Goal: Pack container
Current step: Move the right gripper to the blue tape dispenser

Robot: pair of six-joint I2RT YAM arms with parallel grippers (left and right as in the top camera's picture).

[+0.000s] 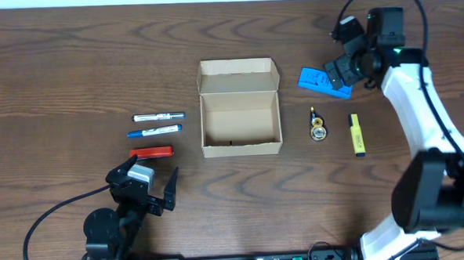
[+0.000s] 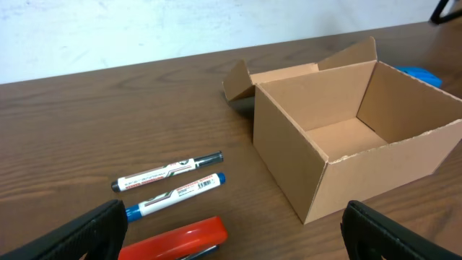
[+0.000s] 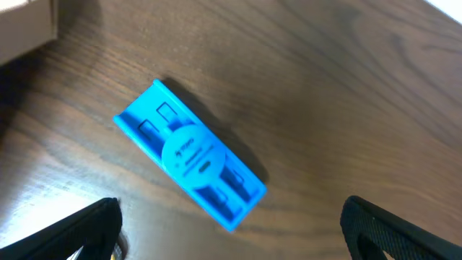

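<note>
Red stapler [image 2: 177,238], blue marker [image 2: 177,196], black marker [image 2: 167,172] near open container [image 2: 289,155].

Dark wood-grain counter [image 1: 72,58] with a faint satin sheen; matt tan cardboard container [image 2: 289,155], rough along its cut edges; smooth blue moulded-plastic block [image 3: 189,155]; glossy red stapler [image 2: 177,238]; slick white plastic barrels on two markers [image 2: 167,172]; matt black plastic left claw [image 2: 231,224]

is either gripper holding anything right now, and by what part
Nothing is held. The left gripper is open near the red stapler, and the right gripper is open above the flat blue rectangular plastic piece.
</note>
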